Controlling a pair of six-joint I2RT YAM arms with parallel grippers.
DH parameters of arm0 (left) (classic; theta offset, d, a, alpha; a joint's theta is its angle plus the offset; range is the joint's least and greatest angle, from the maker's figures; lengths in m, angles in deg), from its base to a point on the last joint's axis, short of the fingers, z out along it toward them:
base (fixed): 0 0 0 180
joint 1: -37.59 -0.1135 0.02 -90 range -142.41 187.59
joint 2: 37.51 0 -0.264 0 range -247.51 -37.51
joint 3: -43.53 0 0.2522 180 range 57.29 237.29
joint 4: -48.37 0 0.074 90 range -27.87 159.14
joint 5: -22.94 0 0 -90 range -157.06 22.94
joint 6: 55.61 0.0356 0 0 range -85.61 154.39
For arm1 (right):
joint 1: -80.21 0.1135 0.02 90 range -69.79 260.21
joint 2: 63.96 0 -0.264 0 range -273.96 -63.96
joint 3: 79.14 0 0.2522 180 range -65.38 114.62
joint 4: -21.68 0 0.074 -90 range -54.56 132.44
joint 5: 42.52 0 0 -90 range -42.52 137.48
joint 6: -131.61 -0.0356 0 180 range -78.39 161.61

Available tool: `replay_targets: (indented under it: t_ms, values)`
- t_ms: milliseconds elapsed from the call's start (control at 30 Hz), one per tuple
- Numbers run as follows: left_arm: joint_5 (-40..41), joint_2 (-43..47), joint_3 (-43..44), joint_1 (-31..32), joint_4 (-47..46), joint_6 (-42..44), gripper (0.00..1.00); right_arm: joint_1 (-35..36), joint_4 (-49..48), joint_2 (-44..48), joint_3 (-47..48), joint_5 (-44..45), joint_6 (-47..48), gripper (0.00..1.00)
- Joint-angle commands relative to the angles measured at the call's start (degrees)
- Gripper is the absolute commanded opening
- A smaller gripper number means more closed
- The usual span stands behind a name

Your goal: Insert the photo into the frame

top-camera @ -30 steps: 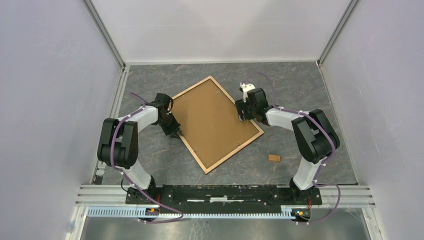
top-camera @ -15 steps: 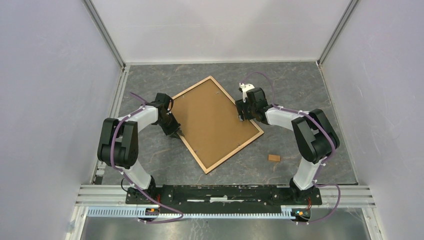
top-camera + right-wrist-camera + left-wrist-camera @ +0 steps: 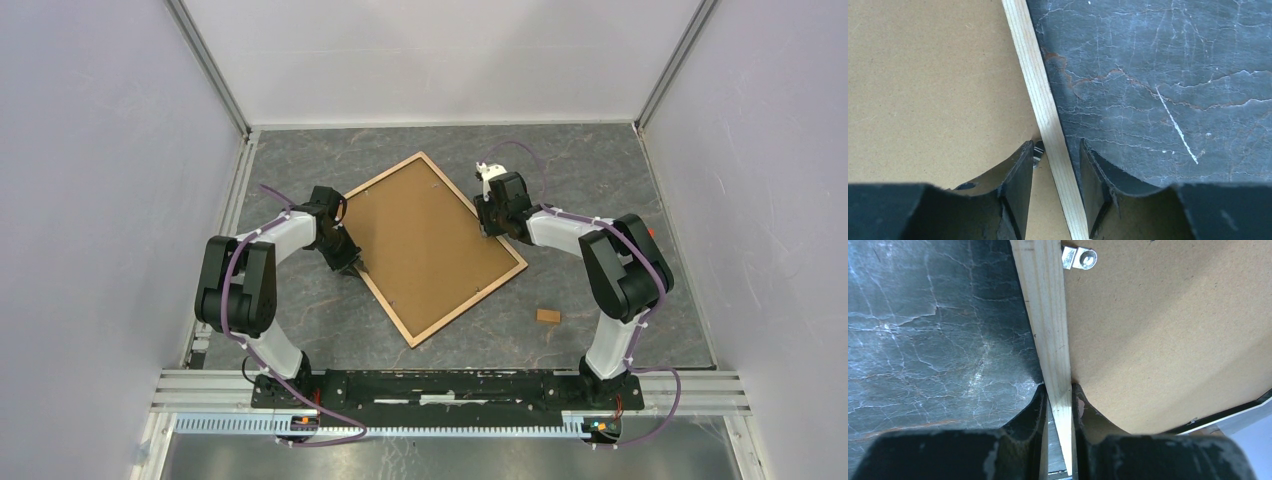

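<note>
Overhead camera looks down from behind; 2 close wrist cameras share the frame (image 3: 1045, 115).

No text, label, brand, number or sign can be read in any view. The brown backing board (image 3: 430, 240), the light wood frame (image 3: 1045, 315) and the dark marbled table (image 3: 1148, 100) show plain surfaces only.

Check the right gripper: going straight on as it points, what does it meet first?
Right gripper straddles the frame rim, so probably that rim or the backing board beside it; depth is unclear.
</note>
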Motion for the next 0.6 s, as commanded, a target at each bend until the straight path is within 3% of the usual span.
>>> replay_targets:
  t_ms: [0,133,300,433,567]
  values:
    - [5.9,-2.9,-1.1,-0.2,-2.9,5.3,0.02,-0.1,3.0,-0.5,0.5,3.8,0.1,0.43]
    - [6.0,-3.0,-1.1,-0.2,-3.0,5.2,0.02,0.2,2.7,0.3,-0.2,3.8,0.1,0.46]
    - [5.8,-3.2,-1.0,-0.2,-3.1,5.1,0.02,0.3,3.0,0.6,-0.2,3.0,0.6,0.58]
    - [5.7,-3.4,-1.0,-0.2,-3.1,5.1,0.02,0.3,3.4,0.8,-0.3,3.7,0.6,0.57]
    - [5.8,-3.3,-1.0,-0.2,-3.1,5.0,0.02,0.3,4.8,0.6,0.0,4.8,0.3,0.49]
